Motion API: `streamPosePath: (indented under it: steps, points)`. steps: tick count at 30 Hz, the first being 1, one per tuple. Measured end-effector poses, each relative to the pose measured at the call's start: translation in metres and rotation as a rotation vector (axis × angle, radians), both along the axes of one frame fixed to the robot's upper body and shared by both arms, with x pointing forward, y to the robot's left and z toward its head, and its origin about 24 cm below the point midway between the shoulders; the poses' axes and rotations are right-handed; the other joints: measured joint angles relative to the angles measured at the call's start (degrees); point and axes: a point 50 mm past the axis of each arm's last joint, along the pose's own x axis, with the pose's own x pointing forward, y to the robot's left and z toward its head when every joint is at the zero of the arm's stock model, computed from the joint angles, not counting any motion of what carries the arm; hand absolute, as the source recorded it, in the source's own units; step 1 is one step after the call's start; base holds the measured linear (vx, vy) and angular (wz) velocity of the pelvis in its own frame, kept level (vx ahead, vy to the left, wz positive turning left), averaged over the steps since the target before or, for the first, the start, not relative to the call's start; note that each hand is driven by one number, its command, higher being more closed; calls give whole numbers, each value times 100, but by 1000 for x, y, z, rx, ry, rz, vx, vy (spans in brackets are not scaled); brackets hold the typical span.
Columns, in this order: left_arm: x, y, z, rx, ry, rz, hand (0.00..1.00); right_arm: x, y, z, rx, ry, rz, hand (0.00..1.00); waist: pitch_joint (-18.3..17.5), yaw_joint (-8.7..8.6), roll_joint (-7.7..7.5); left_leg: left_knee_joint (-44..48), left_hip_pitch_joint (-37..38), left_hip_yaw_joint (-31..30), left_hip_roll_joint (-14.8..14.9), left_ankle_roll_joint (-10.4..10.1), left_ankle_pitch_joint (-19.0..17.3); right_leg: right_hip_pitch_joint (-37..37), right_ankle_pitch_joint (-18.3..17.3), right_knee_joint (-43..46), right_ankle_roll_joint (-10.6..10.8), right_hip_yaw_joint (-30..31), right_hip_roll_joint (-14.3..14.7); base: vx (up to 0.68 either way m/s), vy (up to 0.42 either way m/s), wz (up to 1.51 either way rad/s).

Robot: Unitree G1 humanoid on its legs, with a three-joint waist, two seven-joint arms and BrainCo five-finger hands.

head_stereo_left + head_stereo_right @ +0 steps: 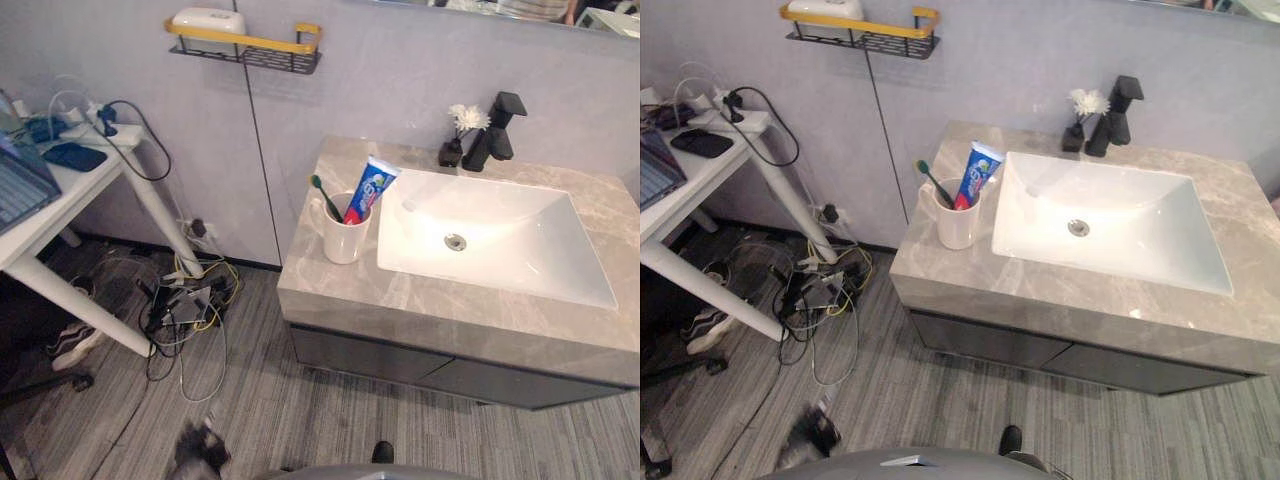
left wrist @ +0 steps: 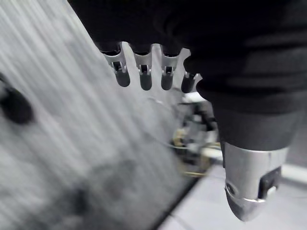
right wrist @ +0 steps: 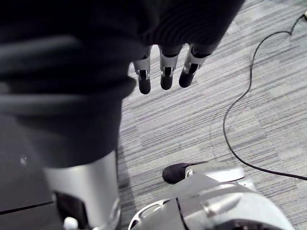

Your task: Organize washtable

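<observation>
Seen from above, a grey marble worktop (image 1: 440, 310) has a white sink (image 1: 520, 250) set into it. At nine o'clock of the sink stands a white cup (image 1: 342, 240) holding a green toothbrush (image 1: 323, 195) and a toothpaste tube (image 1: 370, 188), both leaning. At twelve o'clock of the sink is a black tap (image 1: 495, 130), with a small vase (image 1: 452, 152) of white flowers just beside it.

The left hand (image 2: 144, 76) and right hand (image 3: 165, 74) hang low over the floor (image 1: 300, 400), fingers straight and loose, holding nothing. The worktop looks tidy already, so no grasp is in hand. Reaching the cup calls for raising a hand.

On the wall at ten o'clock, a wire shelf (image 1: 245, 50) carries a white box (image 1: 208, 20). Far off at nine o'clock, a white desk (image 1: 60, 195) stands over tangled cables (image 1: 185, 300).
</observation>
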Motion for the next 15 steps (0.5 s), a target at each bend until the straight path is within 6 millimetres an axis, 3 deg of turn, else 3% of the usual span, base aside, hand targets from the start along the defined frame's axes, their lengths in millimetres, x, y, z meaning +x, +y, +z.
streamPosePath:
  steps: [1,3,6,7,10,15]
  points:
    - [9,6,13,33,-72,20,0,1,0,0,1,-4,1,0,-1,1,0,-26,-5,-18,2,0,11,1,-1,0,-3,-14,1,-54,-18,14]
    - [33,26,67,180,-315,96,0,3,1,0,2,-12,12,0,-7,-5,44,-40,-8,-16,1,1,18,-1,-2,0,-5,-16,18,-37,-16,2]
    - [46,33,118,331,-495,127,0,2,-1,1,-2,-8,26,0,-65,-5,78,-29,-8,-17,-4,3,22,4,1,7,-5,-18,21,12,-1,1]
    - [51,29,142,406,-572,116,0,2,-2,1,3,-11,41,0,-88,1,98,7,-23,-26,-6,-8,28,-6,1,28,-5,-23,14,39,-2,4]
    - [61,8,188,509,-748,37,0,0,-1,0,12,-8,47,0,-154,13,75,50,-65,-36,-11,-20,36,-2,2,40,-7,-31,-3,20,3,7]
    - [74,-45,237,559,-1014,-157,0,-2,-1,0,25,-21,21,0,-235,-1,75,110,-139,-39,-35,-21,35,-33,14,40,-6,-34,-21,-14,4,3]
